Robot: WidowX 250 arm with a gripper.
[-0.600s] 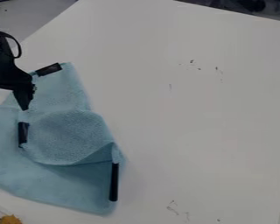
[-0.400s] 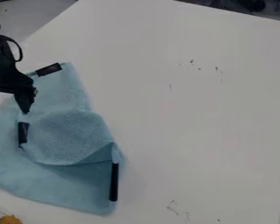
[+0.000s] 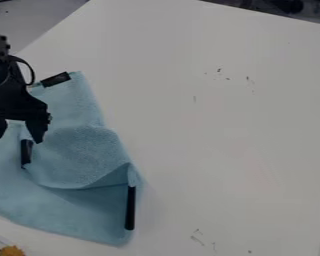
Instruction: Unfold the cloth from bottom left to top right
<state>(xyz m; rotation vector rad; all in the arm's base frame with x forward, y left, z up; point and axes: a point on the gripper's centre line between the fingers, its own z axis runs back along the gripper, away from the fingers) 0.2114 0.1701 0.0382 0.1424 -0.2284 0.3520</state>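
A small orange item [image 3: 12, 251] sits at the bottom left. Above the cloth's left part hangs the end effector [image 3: 18, 139], spread wide, gripping nothing. The partly folded blue cloth [image 3: 82, 155], bearing 3 dark strips [image 3: 130, 207], lies on the white surface's [image 3: 229, 135] left side.

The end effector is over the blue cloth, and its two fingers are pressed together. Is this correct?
Not quite: the camera view shows the two fingers spread apart, not pressed together. The end effector is indeed over the blue cloth.
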